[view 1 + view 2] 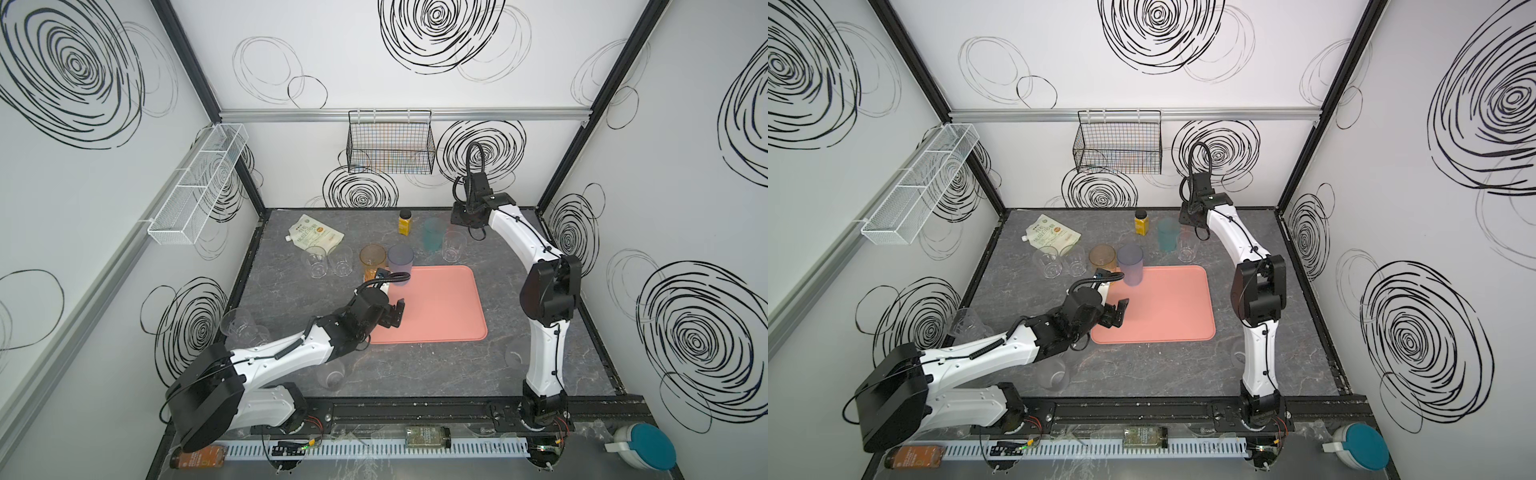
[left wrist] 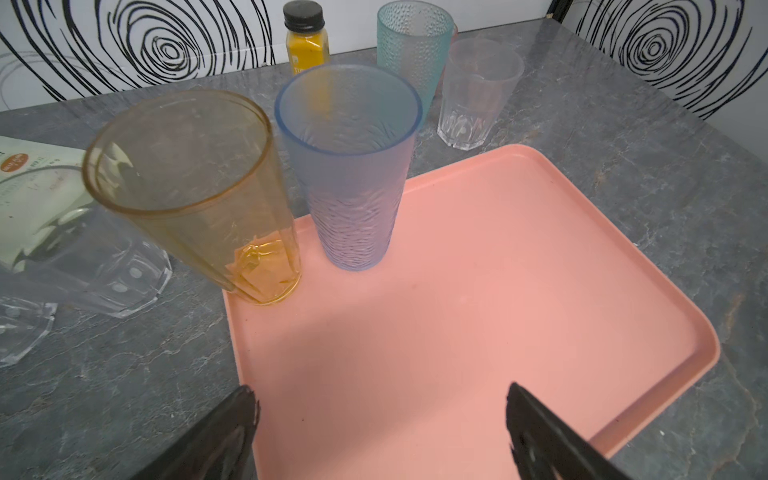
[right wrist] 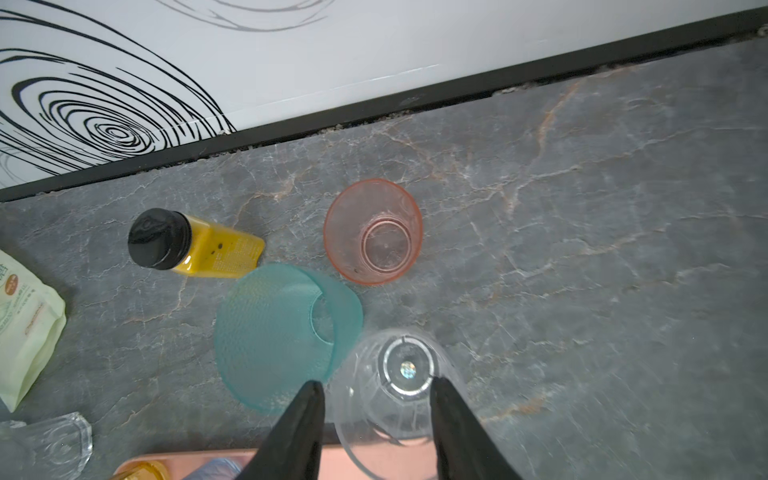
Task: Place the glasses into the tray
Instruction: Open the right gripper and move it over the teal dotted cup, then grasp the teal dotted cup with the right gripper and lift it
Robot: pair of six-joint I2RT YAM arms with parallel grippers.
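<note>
White walls (image 1: 291, 166) with black swirls (image 1: 436, 25), grey marbled tabletop (image 1: 436, 374), black posts (image 1: 185, 54), aluminium rail (image 1: 291, 114), wire basket (image 1: 390, 145) beyond left gripper (image 1: 395, 314), mesh basket (image 1: 195, 187).

a lab robot cell: swirl-printed white panels (image 1: 365, 87) on black framing (image 1: 618, 79) enclose a grey tabletop (image 1: 415, 374) with two arms (image 1: 544, 365) on a rail (image 1: 415, 411).

Left gripper (image 2: 382, 419), between jaws: bare tray (image 2: 478, 291) floor, free passage.
Ahead of those jaws: orange glass (image 2: 199, 195) and blue glass (image 2: 349, 174), upright, narrow gap between them.
Outside one left jaw: faceted clear glasses (image 2: 112, 270), low, crowding that side.
Right gripper (image 3: 378, 415), beneath jaws: clear glass (image 3: 405, 370), upright.
Beside one right jaw: teal glass (image 3: 270, 332), close.
Ahead of those jaws: pink glass (image 3: 374, 232); yellow bottle (image 3: 199, 249) off toward the teal side.
Outside the other right jaw: open tabletop (image 3: 602, 311).
</note>
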